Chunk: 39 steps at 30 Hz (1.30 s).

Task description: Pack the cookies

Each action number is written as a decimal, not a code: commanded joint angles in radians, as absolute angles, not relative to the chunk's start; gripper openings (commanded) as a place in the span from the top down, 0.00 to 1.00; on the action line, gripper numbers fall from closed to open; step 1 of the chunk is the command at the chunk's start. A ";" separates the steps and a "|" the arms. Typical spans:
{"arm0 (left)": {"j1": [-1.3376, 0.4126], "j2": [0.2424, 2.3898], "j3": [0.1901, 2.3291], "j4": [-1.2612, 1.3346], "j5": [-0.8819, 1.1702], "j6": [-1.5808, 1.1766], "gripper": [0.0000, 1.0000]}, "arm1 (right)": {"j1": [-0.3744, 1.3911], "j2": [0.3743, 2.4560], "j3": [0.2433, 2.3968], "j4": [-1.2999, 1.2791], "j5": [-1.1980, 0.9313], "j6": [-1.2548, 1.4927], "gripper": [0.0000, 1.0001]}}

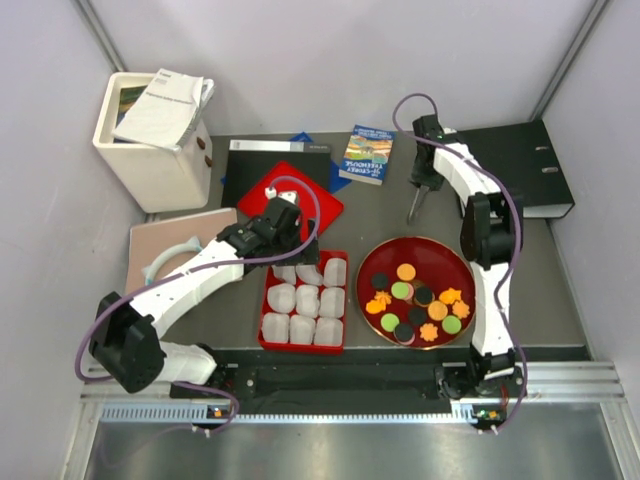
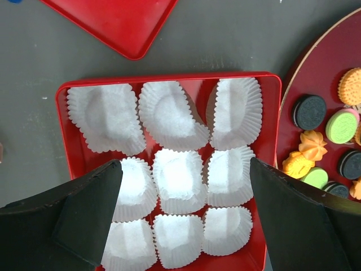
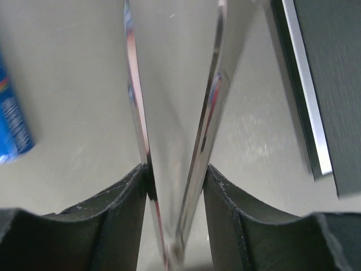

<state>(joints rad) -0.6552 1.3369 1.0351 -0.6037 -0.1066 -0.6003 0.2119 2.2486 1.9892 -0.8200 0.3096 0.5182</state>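
two arms are working apart: the left gripper [image 2: 185, 169] is hovering over the red box [image 2: 65, 130], jaws spread wide and empty, while the right gripper [image 3: 176, 169] is stretching far out, pinching metal tongs [image 1: 413, 205] pointed at the table. nine paper liners [image 2: 177, 175] are sitting in the box; about fourteen cookies [image 1: 405, 290] are lying on the round plate [image 1: 440, 255].

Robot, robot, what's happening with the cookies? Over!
Left gripper open above red box of white paper cups. Right gripper shut on shiny metal tongs. Cookies all on round red plate, none packed.
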 commanded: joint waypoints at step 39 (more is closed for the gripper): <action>-0.647 1.319 1.037 -0.606 -0.126 -0.557 0.01 | 0.195 2.165 2.023 -0.885 0.288 0.578 0.64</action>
<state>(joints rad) -0.6506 1.3529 1.0359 -0.6365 -0.1440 -0.5617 0.1875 2.3100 1.9579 -0.8719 0.2741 0.5774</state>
